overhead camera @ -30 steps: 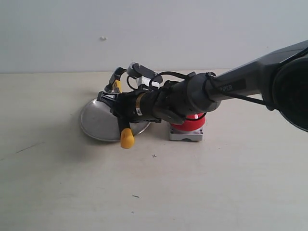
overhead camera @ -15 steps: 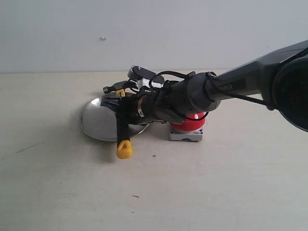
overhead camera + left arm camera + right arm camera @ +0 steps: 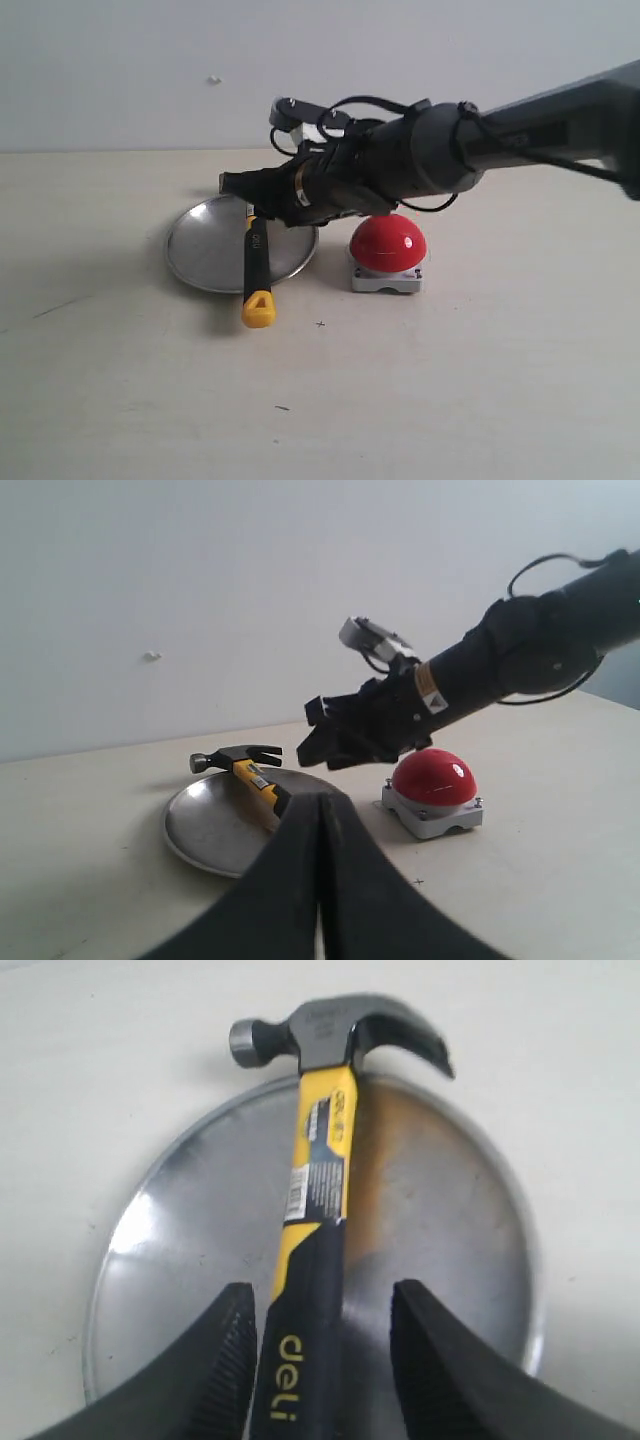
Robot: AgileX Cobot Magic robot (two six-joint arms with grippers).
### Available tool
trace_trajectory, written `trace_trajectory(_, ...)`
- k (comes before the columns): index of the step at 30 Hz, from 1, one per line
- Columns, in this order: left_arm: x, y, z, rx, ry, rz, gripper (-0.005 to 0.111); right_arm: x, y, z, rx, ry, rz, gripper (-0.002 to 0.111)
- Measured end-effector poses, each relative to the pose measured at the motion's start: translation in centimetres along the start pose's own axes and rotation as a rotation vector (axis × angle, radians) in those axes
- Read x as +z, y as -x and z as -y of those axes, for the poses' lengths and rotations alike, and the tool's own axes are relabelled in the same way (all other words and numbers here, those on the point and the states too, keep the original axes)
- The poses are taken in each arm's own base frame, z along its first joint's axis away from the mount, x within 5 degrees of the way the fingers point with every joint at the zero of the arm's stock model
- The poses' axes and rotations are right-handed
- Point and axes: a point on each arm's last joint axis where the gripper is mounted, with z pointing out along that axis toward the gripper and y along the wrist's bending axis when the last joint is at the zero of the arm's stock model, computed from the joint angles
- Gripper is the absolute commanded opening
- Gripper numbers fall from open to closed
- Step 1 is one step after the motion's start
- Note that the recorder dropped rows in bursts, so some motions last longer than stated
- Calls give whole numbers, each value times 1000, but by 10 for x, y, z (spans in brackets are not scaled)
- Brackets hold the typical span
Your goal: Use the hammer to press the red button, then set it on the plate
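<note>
The hammer (image 3: 256,262) lies across the plate (image 3: 200,255). Its dark head (image 3: 330,1030) hangs over the plate's far rim and its yellow butt (image 3: 258,310) rests past the near rim. My right gripper (image 3: 238,190) hovers open just above the black handle (image 3: 310,1360), with a finger on each side and a gap at the right one. The red button (image 3: 388,241) sits on its grey base to the right of the plate, with the right arm above it. My left gripper (image 3: 320,800) is shut on nothing, well back from the plate (image 3: 200,825) and the button (image 3: 432,780).
A pale tabletop (image 3: 450,400) runs to a plain white wall (image 3: 120,70). The right arm (image 3: 520,130) reaches in from the right edge above the button. Small dark marks (image 3: 320,324) dot the table in front of the plate.
My right gripper has opened and let go of the hammer, then lifted and drawn back to the right. The hammer has settled onto the plate. The button has come into full view.
</note>
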Motion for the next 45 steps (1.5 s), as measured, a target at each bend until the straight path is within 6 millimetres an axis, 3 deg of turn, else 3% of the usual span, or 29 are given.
trace_trajectory(3,0,0,0,0,0,0,0,-26,16,-6,-100,-55,18,39)
trace_trajectory(7,0,0,0,0,0,0,0,-72,25,-31,-285,-68,39,23)
trace_trajectory(11,0,0,0,0,0,0,0,-111,-2,-55,-432,28,38,0)
trace_trajectory(17,0,0,0,0,0,0,0,-177,-41,-65,-499,271,85,0)
trace_trajectory(21,0,0,0,0,0,0,0,-224,-62,-51,-511,396,123,0)
trace_trajectory(25,0,0,0,0,0,0,0,-260,-78,-24,-508,434,152,0)
trace_trajectory(32,0,0,0,0,0,0,0,-285,-99,16,-492,354,135,0)
trace_trajectory(42,0,0,0,0,0,0,0,-305,-92,25,-466,361,203,0)
trace_trajectory(45,0,0,0,0,-1,-1,0,-323,-81,60,-369,272,326,0)
